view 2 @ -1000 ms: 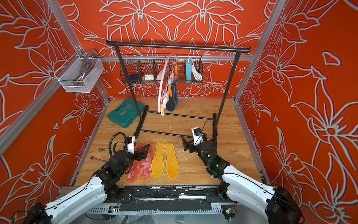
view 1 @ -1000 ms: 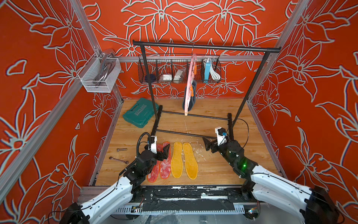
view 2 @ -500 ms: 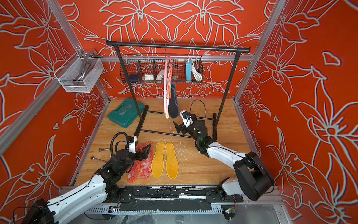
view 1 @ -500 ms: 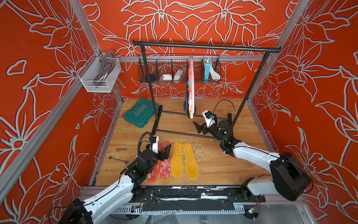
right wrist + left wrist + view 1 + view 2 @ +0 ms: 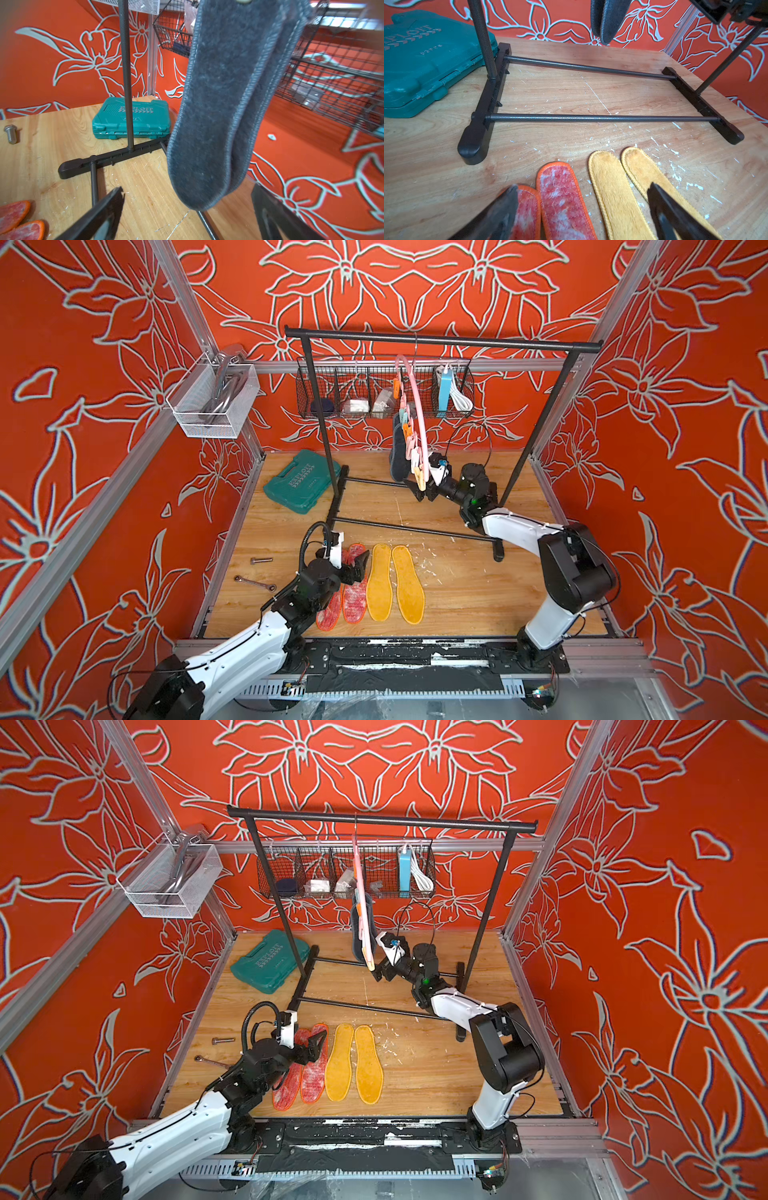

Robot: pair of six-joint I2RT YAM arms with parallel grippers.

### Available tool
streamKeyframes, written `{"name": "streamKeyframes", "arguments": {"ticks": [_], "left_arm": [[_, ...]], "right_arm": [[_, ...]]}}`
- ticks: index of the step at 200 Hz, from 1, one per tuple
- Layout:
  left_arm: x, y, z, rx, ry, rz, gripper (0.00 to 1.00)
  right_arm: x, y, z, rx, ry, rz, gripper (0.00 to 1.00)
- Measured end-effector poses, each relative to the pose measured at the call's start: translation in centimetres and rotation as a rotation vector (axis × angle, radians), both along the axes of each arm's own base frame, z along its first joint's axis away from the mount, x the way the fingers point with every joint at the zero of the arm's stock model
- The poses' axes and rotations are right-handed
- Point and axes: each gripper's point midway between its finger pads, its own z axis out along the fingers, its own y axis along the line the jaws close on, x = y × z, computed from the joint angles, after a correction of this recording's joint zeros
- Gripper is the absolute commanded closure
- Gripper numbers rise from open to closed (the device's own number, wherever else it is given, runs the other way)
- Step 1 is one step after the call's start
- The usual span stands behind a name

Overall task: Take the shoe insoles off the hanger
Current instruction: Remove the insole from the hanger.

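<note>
Black fingers (image 5: 99,216) of the right gripper (image 5: 424,492) stand spread wide and empty, with the rounded lower end of the dark grey insoles (image 5: 218,104) dangling just ahead of them, not yet pinched. In a top view we find that pair at about 11 o'clock from the gripper. It hangs with its long axis vertical, pegged to the pink hanger (image 5: 419,414), which hooks over the black rack (image 5: 498,342). The right arm is plainly the nearer. We judge the coming move to be a short push forward and a close on that lower end, then a downward tug against the peg. The left gripper (image 5: 355,566), near the table's 7 o'clock, also gapes empty above the red-white insoles (image 5: 353,597). These lie flat beside the yellow insoles (image 5: 380,585) on the scuffed wooden table (image 5: 457,593). A green tool case (image 5: 301,481) sits towards 10 o'clock, and orange floral walls (image 5: 415,281) enclose the cell.
</note>
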Motion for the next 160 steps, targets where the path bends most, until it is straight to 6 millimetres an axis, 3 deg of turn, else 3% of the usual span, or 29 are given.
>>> {"name": "streamKeyframes", "arguments": {"ticks": [57, 116, 136, 148, 160], "left_arm": [[0.0, -0.1, 0.1, 0.011, -0.008, -0.007, 0.08], [0.0, 0.0, 1.4, -0.005, -0.051, -0.008, 0.08], [0.0, 0.0, 1.7, -0.009, -0.063, -0.008, 0.08], [0.0, 0.0, 1.8, -0.009, -0.068, -0.009, 0.08], [0.0, 0.0, 1.9, -0.009, -0.070, -0.009, 0.08]], "right_arm": [[2.1, 2.1, 0.5, 0.006, 0.023, 0.126, 0.04], [2.3, 3.6, -2.1, 0.014, 0.113, 0.218, 0.08], [1.6, 3.9, -2.1, 0.023, 0.126, 0.260, 0.18], [1.1, 4.1, -1.8, 0.033, 0.128, 0.297, 0.33], [0.6, 4.4, -1.5, 0.049, 0.134, 0.333, 0.41]]}}
